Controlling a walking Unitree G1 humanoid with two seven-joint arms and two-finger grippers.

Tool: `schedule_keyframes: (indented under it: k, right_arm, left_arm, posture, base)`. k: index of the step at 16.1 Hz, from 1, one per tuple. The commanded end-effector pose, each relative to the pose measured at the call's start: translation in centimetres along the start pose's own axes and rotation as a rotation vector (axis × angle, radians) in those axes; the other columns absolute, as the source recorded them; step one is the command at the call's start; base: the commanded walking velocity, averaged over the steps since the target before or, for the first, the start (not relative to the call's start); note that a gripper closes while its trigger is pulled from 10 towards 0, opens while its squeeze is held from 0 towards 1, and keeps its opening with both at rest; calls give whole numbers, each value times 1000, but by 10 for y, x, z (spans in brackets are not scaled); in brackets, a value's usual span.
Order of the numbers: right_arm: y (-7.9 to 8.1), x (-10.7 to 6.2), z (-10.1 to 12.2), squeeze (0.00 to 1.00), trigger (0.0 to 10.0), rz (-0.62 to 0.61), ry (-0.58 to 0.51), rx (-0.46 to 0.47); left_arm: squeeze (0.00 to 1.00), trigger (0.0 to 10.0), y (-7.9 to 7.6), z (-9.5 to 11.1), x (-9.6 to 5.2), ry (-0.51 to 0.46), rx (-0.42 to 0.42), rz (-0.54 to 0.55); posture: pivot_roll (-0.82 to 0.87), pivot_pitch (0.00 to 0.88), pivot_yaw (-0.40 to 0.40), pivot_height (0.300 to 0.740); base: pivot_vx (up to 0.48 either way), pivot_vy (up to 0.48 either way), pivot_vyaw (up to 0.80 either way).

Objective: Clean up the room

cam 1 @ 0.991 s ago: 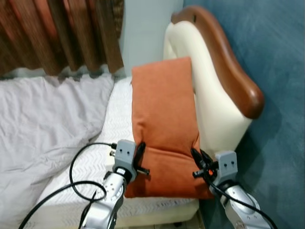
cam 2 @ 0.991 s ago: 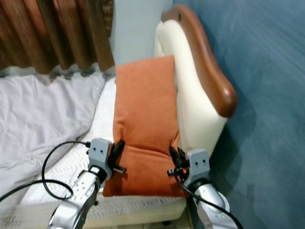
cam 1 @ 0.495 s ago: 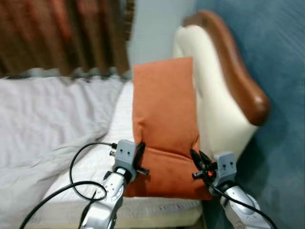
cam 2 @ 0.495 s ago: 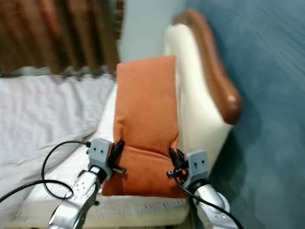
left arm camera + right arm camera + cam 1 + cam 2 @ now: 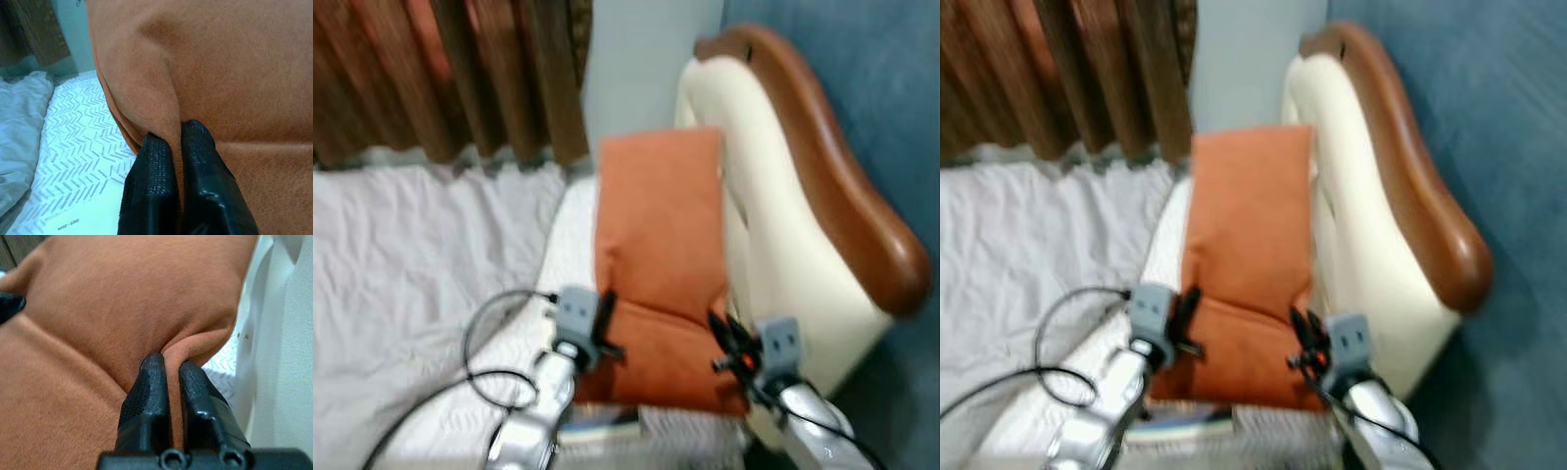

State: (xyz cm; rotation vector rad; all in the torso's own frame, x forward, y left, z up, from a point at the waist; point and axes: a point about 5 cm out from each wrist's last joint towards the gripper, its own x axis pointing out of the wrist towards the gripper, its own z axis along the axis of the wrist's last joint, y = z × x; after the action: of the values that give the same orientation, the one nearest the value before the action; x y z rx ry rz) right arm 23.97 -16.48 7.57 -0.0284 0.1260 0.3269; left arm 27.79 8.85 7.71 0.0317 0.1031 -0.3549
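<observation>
A long orange pillow (image 5: 658,235) is held up in the air over the bed, beside the cream padded headboard (image 5: 773,225). My left gripper (image 5: 604,311) is shut on the pillow's left edge, pinching a fold of the fabric (image 5: 171,122). On the pillow's right edge my right gripper (image 5: 720,329) is shut on another pinched fold (image 5: 195,340). The pillow's lower half hangs toward me over the white patterned mattress (image 5: 563,245).
A rumpled white duvet (image 5: 401,264) covers the bed's left side. Brown curtains (image 5: 450,69) hang behind it. The headboard has a brown wooden rim (image 5: 842,186) against a blue wall (image 5: 891,88). A thin flat thing (image 5: 597,427) lies at the mattress's near edge.
The camera has shifted and blurred, so more of the duvet and headboard shows. Both grippers keep their hold on the pillow, in the same places.
</observation>
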Motion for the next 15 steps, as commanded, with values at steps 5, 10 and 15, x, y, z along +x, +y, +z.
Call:
schedule_keyframes:
  k: [5,10,15]
  right_arm:
    - [-28,-8,1,0,10000,-95,24,-48]
    - [-27,-8,1,0,10000,-95,25,-54]
    - [-24,-10,-2,0,10000,-93,40,-52]
  left_arm:
    - [0,10000,38,11,-2,-46,42,177]
    - [0,10000,39,11,1,-48,40,174]
    - [0,10000,42,10,6,-34,30,169]
  posture:
    - [-96,7,-16,740]
    - [-108,14,-9,740]
    - [-122,38,-1,740]
  base:
    - [0,-74,241]
    - [96,-418,0]
    - [202,-324,0]
